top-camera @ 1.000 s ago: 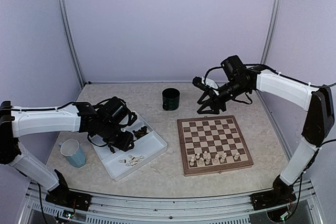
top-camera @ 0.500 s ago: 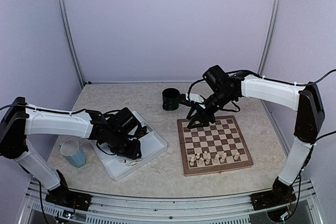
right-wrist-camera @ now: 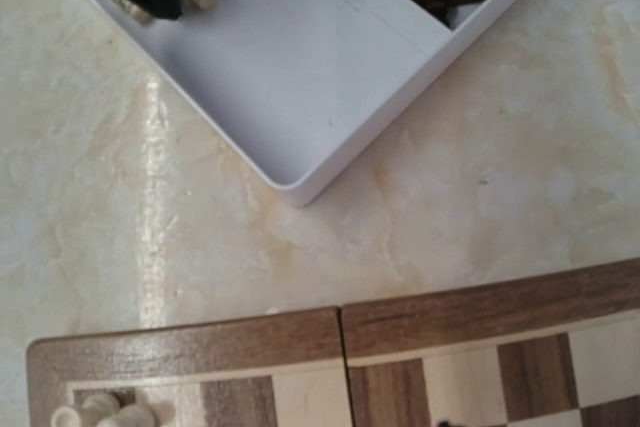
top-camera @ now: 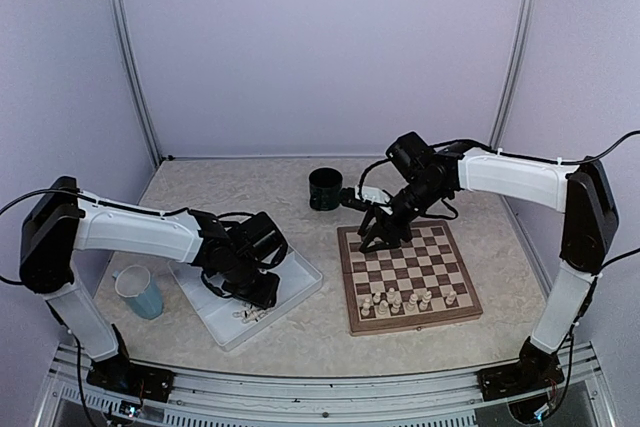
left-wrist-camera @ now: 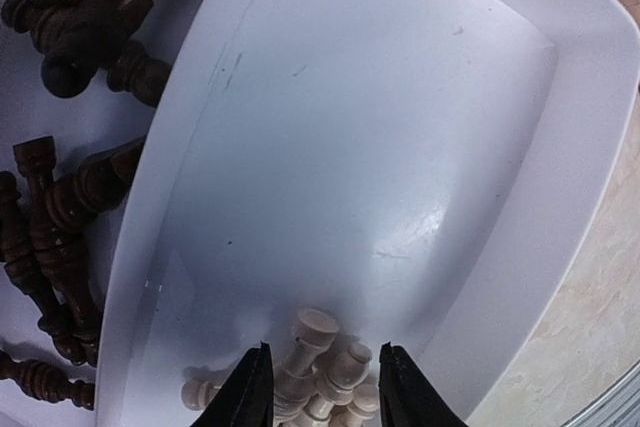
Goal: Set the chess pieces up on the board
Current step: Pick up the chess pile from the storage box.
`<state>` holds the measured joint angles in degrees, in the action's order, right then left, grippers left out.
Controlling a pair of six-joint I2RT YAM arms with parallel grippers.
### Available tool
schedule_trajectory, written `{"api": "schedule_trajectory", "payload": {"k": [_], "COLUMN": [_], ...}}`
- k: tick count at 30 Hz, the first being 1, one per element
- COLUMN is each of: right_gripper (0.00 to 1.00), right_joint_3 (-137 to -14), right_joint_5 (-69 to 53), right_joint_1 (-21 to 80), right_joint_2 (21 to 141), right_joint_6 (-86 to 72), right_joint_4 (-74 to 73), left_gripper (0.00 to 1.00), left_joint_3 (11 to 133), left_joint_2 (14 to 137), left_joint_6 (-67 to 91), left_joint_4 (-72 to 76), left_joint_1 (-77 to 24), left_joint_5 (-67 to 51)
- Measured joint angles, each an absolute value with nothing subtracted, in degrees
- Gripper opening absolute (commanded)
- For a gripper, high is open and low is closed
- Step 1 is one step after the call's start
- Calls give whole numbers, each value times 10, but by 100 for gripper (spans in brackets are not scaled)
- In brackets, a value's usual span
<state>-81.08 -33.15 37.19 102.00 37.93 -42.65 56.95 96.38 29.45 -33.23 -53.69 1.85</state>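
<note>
From above, the left gripper (top-camera: 260,292) hangs low over the lower end of the white tray (top-camera: 300,272), left of centre in the frame, right above a small heap of cream pieces (top-camera: 250,313). The right gripper (top-camera: 372,237) sits over the upper left corner of the board (top-camera: 412,259), which lies right of centre. Whether its jaws are spread or pinching something cannot be told from here. More cream pieces stand in a loose cluster along the board's lower rows, and its upper rows look bare.

In the left wrist view, the two dark fingers (left-wrist-camera: 255,387) stand spread on either side of the cream heap at the bottom of the frame, closed on nothing. The cream figures lie tumbled on their sides, small turned shapes with round knobs. The dark pieces (left-wrist-camera: 60,207) are piled in the neighbouring compartment at the left edge.

The right wrist view looks down on the board's wooden border and centre seam along the bottom. Its own fingers are not shown.

The step in hand looks like fetching another cream piece. The next move calls for lowering onto a single figure and closing cleanly, since the pieces lie touching and a neighbour could get caught.
</note>
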Motion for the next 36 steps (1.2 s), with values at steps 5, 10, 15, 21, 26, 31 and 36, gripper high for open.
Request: {"api": "schedule_trajectory", "payload": {"k": [5, 10, 15, 21, 26, 31, 36], "right_gripper": [50, 50, 50, 50, 48, 48, 49], "right_joint_3": [-811, -811, -811, -811, -816, -831, -861], "right_joint_5": [-332, -332, -334, -336, -340, -347, -363], "right_joint_1": [372, 372, 372, 372, 372, 372, 372], "right_joint_2": [1020, 1021, 1027, 1034, 1043, 1049, 1050], "right_joint_6": [379, 379, 379, 379, 376, 361, 334], "right_joint_4": [-426, -426, -426, -426, -429, -430, -422], "left_gripper": [38, 32, 29, 32, 21, 15, 15], "left_joint_3": [570, 570, 568, 569, 579, 581, 560], "left_joint_2": [964, 964, 964, 982, 995, 995, 971], "left_joint_6": [279, 272, 267, 260, 247, 235, 226], "left_joint_4": [-350, -372, -385, -388, -384, -371, -342], "left_joint_1": [-519, -516, -515, -518, -527, -528, -523], "left_joint_5": [18, 15, -8, -16, -15, -13, 12]}}
